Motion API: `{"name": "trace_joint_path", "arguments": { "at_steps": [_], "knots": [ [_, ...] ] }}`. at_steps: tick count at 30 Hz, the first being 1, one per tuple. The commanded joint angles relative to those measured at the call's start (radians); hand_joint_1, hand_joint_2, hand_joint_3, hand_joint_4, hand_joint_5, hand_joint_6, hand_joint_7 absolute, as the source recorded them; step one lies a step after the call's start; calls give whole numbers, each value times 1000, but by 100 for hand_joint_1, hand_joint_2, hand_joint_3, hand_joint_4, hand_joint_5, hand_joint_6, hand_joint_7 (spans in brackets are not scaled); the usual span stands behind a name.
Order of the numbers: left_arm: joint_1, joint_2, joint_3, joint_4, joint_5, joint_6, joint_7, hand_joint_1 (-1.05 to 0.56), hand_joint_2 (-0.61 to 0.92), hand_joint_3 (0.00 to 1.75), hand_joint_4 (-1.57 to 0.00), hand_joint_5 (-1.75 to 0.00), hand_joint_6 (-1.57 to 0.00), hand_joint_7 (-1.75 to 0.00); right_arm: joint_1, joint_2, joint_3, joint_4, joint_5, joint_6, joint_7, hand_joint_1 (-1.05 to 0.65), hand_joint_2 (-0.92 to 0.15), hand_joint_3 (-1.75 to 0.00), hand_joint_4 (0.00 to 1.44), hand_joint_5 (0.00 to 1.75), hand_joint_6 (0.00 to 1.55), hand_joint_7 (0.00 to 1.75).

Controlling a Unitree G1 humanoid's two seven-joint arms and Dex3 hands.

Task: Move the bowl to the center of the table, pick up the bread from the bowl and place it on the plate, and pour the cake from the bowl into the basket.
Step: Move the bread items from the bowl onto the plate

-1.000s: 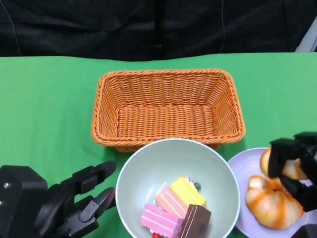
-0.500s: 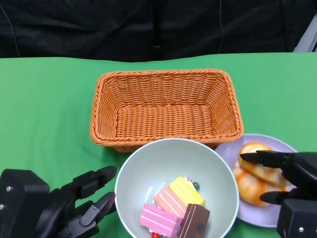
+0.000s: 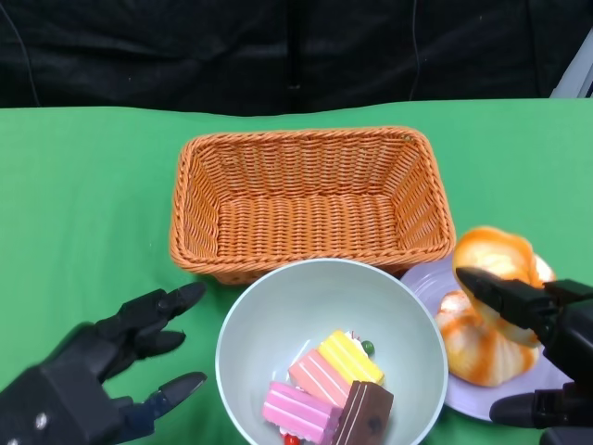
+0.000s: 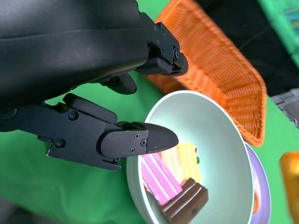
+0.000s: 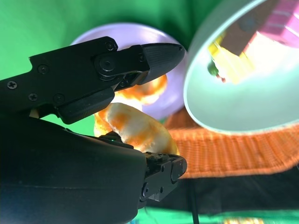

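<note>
The pale green bowl (image 3: 296, 311) stands at the near centre, just in front of the orange wicker basket (image 3: 306, 139). Several cake slices (image 3: 329, 385) lie in it, pink, yellow and brown. On the lilac plate (image 3: 428, 283), right of the bowl, lie two orange-and-white breads: one (image 3: 493, 255) at the far edge and one (image 3: 477, 343) nearer. My right hand (image 3: 561, 329) hovers over the plate with its fingers apart, and the bread (image 5: 135, 128) shows between them without being gripped. My left hand (image 3: 102, 371) is spread open left of the bowl, clear of its rim.
The green cloth runs to a black backdrop behind the basket. In the left wrist view, the bowl (image 4: 210, 121) nearly touches the basket (image 4: 219, 65) and the plate (image 4: 261, 186) on either side. Bare cloth lies left of the basket.
My right hand spread its fingers. My left hand turned beside the bowl and stayed spread.
</note>
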State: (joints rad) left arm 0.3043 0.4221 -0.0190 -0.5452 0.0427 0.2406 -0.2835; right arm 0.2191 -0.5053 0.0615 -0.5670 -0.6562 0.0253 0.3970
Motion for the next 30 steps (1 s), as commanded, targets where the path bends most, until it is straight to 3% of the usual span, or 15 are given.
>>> {"name": "trace_joint_path", "arguments": {
  "at_steps": [1, 11, 15, 17, 21, 30],
  "knots": [
    [24, 38, 31, -32, 43, -60, -14, -53, 92, 38, -22, -58, -35, -2, 18, 16, -18, -46, -24, 6, -34, -86, -92, -24, 8, 35, 9, 0],
    [94, 36, 84, -87, 100, -160, -9, -51, 92, 31, -22, -60, -36, -2, -6, 12, -21, -10, -54, -48, -93, -74, -92, -23, 39, 51, 18, 6],
    [109, 25, 79, -93, 109, -182, -8, -51, 92, 32, -22, -60, -37, -2, -39, 5, -6, 52, -75, -49, -85, -72, -92, -25, 50, 49, 39, 14],
    [115, 21, 77, -98, 121, -184, -8, -51, 92, 31, -23, -60, -37, -3, -49, 5, -2, 82, -84, -55, -94, -71, -92, -22, 48, 52, 67, 15],
    [121, 18, 74, -99, 136, -190, -11, -51, 92, 32, -23, -59, -37, -2, -54, 5, -5, 110, -84, -66, -102, -70, -92, -19, 43, 54, 86, 12],
    [119, 7, 68, -102, 154, -189, -13, -53, 92, 33, -25, -56, -38, -2, -47, 6, -8, 122, -82, -70, -114, -70, -92, -19, 33, 49, 94, 11]
  ]
}}
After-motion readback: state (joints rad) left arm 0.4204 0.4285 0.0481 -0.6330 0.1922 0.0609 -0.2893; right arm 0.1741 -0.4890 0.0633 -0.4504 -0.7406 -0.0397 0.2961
